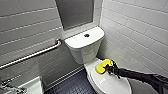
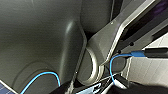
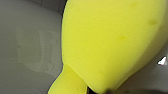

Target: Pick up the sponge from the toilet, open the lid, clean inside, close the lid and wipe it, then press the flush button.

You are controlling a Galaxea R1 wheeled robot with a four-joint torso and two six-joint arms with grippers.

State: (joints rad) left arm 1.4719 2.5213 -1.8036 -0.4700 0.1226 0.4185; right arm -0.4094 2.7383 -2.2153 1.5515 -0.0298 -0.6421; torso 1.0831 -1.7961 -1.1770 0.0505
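The white toilet [image 1: 85,50] stands against the tiled wall, its lid [image 1: 107,81] down over the bowl. My right gripper [image 1: 108,65] comes in from the right and is shut on the yellow sponge [image 1: 101,68], which rests on the rear part of the lid near the tank. In the right wrist view the sponge [image 3: 110,42] looms large in front of the lid [image 3: 30,50] with its faint pale reflection. The round dark flush button [image 1: 86,35] sits in the middle of the tank top.
A metal grab bar [image 1: 32,55] runs along the left wall. A white basin [image 1: 31,87] with a tap is at the lower left. Dark textured floor [image 1: 72,86] lies between basin and toilet. Tiled wall [image 1: 140,30] closes in on the right.
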